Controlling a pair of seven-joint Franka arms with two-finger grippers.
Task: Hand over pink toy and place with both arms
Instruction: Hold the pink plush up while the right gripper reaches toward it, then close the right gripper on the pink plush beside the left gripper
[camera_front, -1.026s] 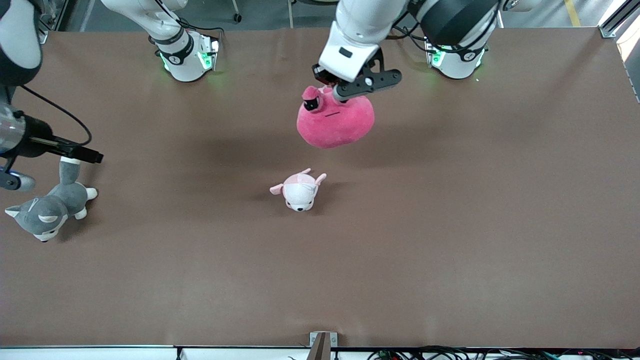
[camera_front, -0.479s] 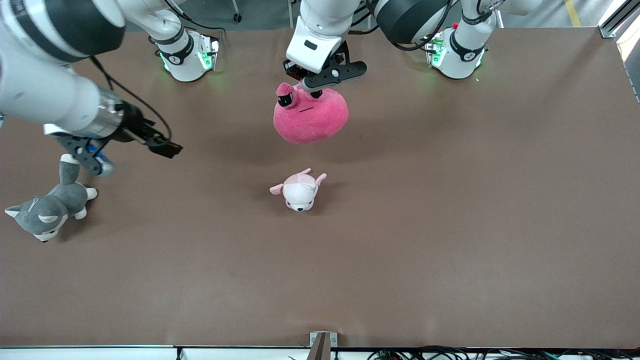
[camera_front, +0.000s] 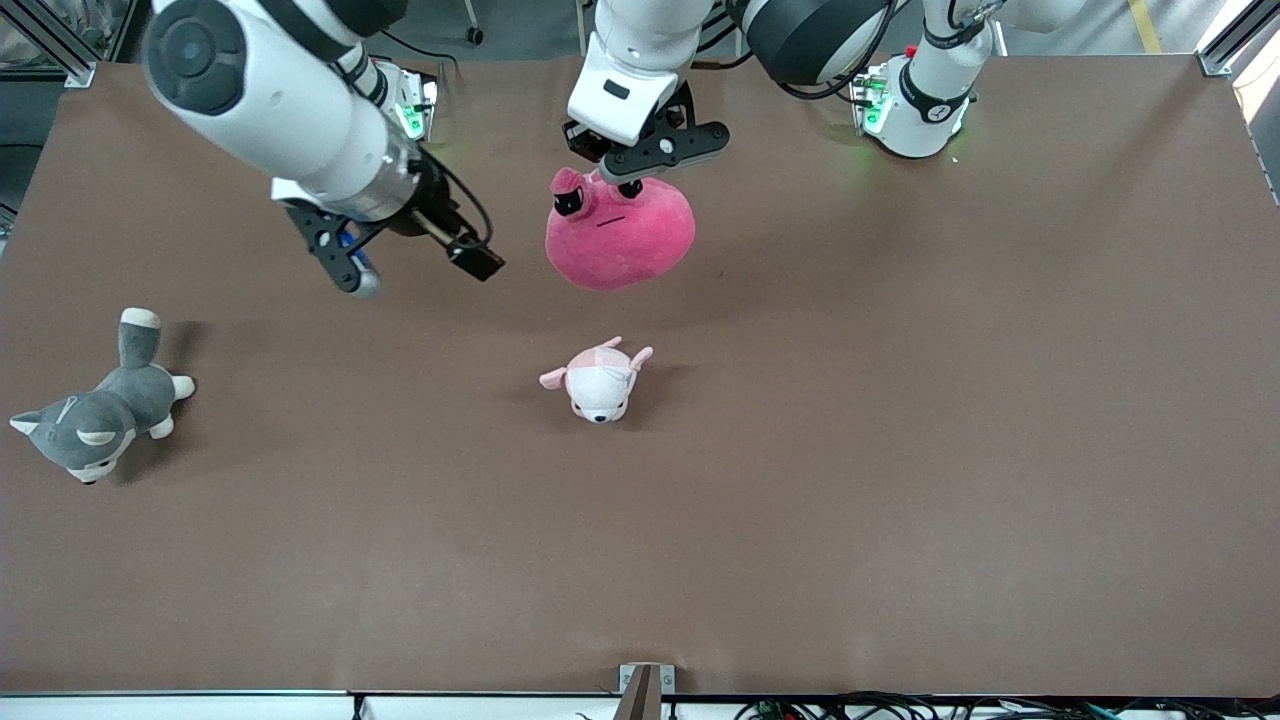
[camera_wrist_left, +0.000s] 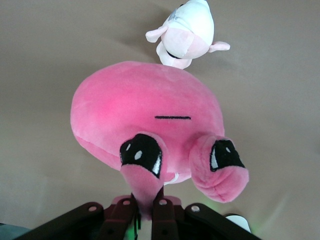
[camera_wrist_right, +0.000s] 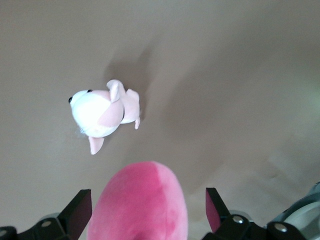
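The pink toy (camera_front: 620, 235) hangs in the air over the table's middle strip near the robots' bases. My left gripper (camera_front: 625, 180) is shut on one of its floppy ears. In the left wrist view the fingers (camera_wrist_left: 165, 217) pinch the ear and the pink toy (camera_wrist_left: 145, 107) hangs below them, face toward the camera. My right gripper (camera_front: 418, 270) is open, up in the air beside the toy toward the right arm's end, apart from it. In the right wrist view the pink toy (camera_wrist_right: 140, 205) shows ahead, between the wide-open fingers (camera_wrist_right: 75, 212), not touched by them.
A small white plush puppy (camera_front: 598, 380) lies on the table nearer the front camera than the pink toy; it also shows in the left wrist view (camera_wrist_left: 187, 35) and the right wrist view (camera_wrist_right: 100, 115). A grey-and-white husky plush (camera_front: 95, 415) lies at the right arm's end.
My right arm has swung from over the husky toward the pink toy, gripper open. My left gripper carried the toy toward the right arm's end, then held nearly still.
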